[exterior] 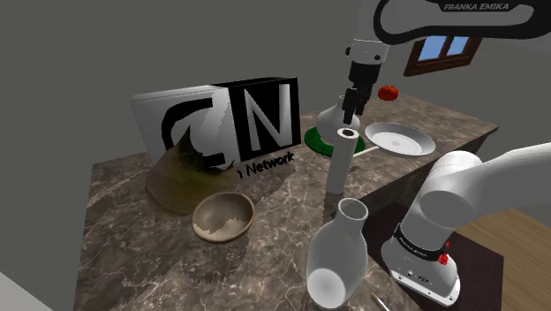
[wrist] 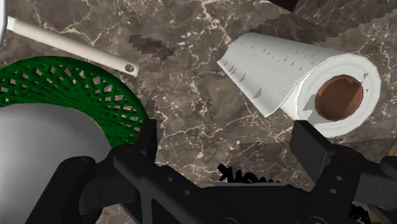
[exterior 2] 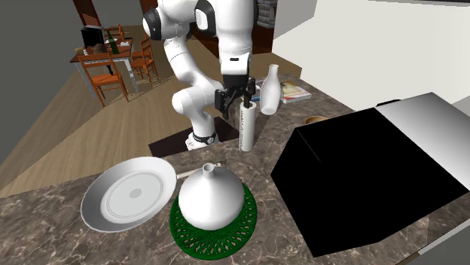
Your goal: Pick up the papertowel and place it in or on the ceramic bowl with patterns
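The paper towel (exterior: 341, 168) is a white roll with a brown core, standing upright on the dark marble counter (exterior: 274, 199). My black gripper (exterior: 350, 112) hangs just above its top, open and holding nothing. In the wrist view the roll (wrist: 299, 79) lies off to the side, close to one finger (wrist: 312, 143), not between the two. The second exterior view shows the gripper (exterior 2: 235, 102) over the roll (exterior 2: 246, 124). The tan bowl with a mottled brown inside (exterior: 222, 216) sits toward the shoulder view's lower left of the roll.
A white vase (exterior: 337, 256) stands near the counter's front edge. A round white vase on a green mat (exterior 2: 211, 199) and a white pan (exterior 2: 128, 194) lie beyond the roll. A black-and-white printed box (exterior: 230, 124) and a brown mound (exterior: 177, 181) stand behind the bowl.
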You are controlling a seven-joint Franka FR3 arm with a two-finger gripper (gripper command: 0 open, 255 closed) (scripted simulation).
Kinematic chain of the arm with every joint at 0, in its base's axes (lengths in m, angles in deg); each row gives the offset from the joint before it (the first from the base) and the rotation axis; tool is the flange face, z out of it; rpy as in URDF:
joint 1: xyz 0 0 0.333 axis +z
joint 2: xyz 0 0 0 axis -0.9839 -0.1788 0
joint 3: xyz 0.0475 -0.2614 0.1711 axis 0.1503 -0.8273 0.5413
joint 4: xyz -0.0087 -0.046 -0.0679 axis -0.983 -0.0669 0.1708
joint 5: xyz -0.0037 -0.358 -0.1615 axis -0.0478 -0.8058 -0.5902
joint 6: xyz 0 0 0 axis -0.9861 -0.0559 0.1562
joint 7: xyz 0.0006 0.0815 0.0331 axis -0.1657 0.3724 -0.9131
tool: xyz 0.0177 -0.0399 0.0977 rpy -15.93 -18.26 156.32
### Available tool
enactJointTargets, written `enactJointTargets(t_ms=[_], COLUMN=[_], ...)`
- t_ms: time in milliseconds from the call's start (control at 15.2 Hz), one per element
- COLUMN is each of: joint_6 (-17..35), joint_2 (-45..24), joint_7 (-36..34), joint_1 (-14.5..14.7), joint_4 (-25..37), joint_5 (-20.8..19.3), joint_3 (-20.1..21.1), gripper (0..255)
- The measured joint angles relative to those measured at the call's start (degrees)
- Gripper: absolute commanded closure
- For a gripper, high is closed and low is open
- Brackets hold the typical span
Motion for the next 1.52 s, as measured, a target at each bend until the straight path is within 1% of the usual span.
enactJointTargets(t_ms=[66, 198, 396, 462, 594, 660, 792, 1122, 1518], joint_6=[0.0, 0.2, 0.8, 0.9, 1.0, 1.6, 2.8, 6.1, 6.7], joint_2=[0.0, 3.6, 12.1, 15.0, 19.8, 20.7, 21.8, 22.7, 22.7], joint_7=[0.0, -3.3, -11.7, -15.0, -20.8, -22.1, -23.1, -23.4, -23.3], joint_1=[0.0, -0.5, -1.3, -1.4, -1.6, -1.7, -1.7, -1.4, -1.4], joint_4=[0.0, -1.8, -5.9, -7.2, -9.0, -9.7, -11.5, -15.6, -16.1], joint_5=[0.0, 0.9, 3.6, 4.9, 7.2, 7.7, 8.3, 9.0, 9.0], joint_3=[0.0, 1.9, 7.3, 9.8, 13.9, 14.9, 15.8, 16.6, 16.6], gripper=[0, 0, 0, 0, 0, 0, 0, 0, 0])
